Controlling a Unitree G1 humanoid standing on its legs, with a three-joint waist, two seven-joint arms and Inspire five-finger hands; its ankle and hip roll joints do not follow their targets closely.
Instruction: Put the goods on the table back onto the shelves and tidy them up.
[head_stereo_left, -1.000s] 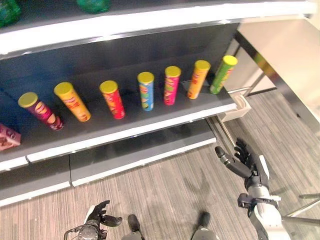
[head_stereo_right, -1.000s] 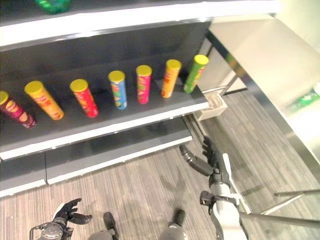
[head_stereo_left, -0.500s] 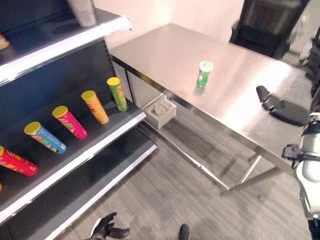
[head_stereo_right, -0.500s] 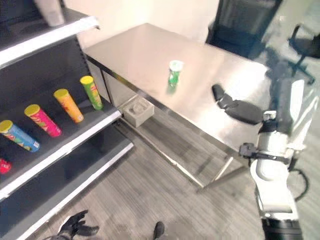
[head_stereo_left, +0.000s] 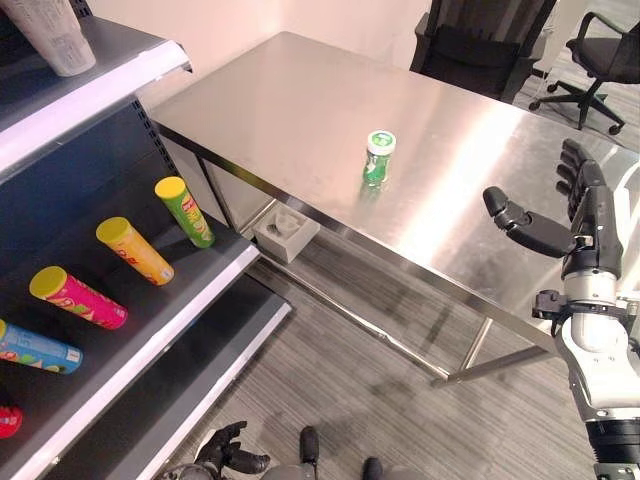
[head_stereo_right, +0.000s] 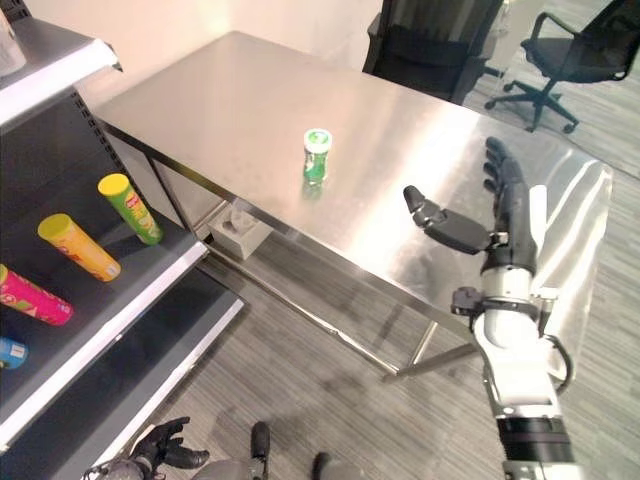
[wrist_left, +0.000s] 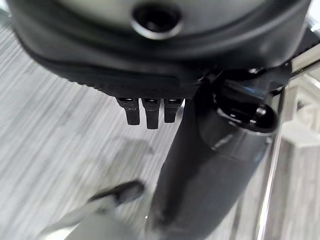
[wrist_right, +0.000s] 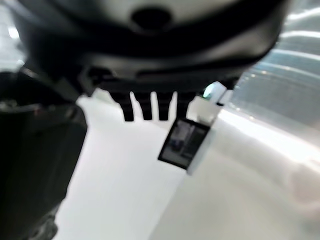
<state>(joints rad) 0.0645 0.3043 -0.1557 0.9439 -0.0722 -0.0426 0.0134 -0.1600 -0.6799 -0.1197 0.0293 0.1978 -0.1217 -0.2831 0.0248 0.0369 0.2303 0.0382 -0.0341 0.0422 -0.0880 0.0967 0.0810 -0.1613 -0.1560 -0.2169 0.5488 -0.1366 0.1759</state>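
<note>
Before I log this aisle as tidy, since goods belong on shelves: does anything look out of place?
Yes. One small green bottle stands upright, alone on the steel table, apart from the row of tall cans on the shelf. The right hand is open above the table's near end, not touching the bottle.
</note>
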